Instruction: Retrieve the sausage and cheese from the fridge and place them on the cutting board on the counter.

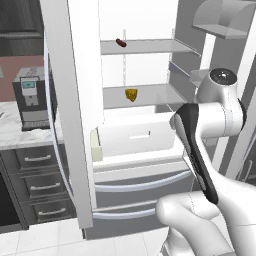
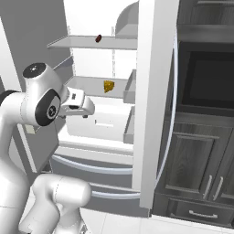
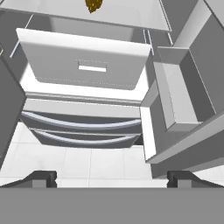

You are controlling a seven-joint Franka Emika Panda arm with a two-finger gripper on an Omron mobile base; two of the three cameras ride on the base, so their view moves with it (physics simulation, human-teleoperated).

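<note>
One sausage (image 1: 120, 42) and one cheese (image 1: 131, 94) sit inside the open fridge (image 1: 75, 125), each on its own white shelf. The sausage lies on the upper shelf (image 1: 150, 46), toward its left end and near the back; in the left base view its long axis runs from upper left to lower right across the shelf. The cheese, a yellow chunk, rests on the lower shelf (image 1: 150, 95), about midway along it and close to its front edge; which way its wedge points cannot be told. Below that shelf stands one white inner drawer (image 1: 135, 135) with a slot handle, and beneath it two grey outer drawers (image 1: 142, 187).

The arm rises from the base, bends at a raised elbow, and reaches forward toward the fridge opening at about the level of the lower shelf. The hand (image 3: 111, 177) is empty, its two fingertips (image 3: 41, 178) standing wide apart, hanging in front of the inner drawer and looking down over it.

On the table (image 1: 20, 132) left of the fridge stands one coffee machine (image 1: 32, 97), near the edge beside the fridge door.
</note>
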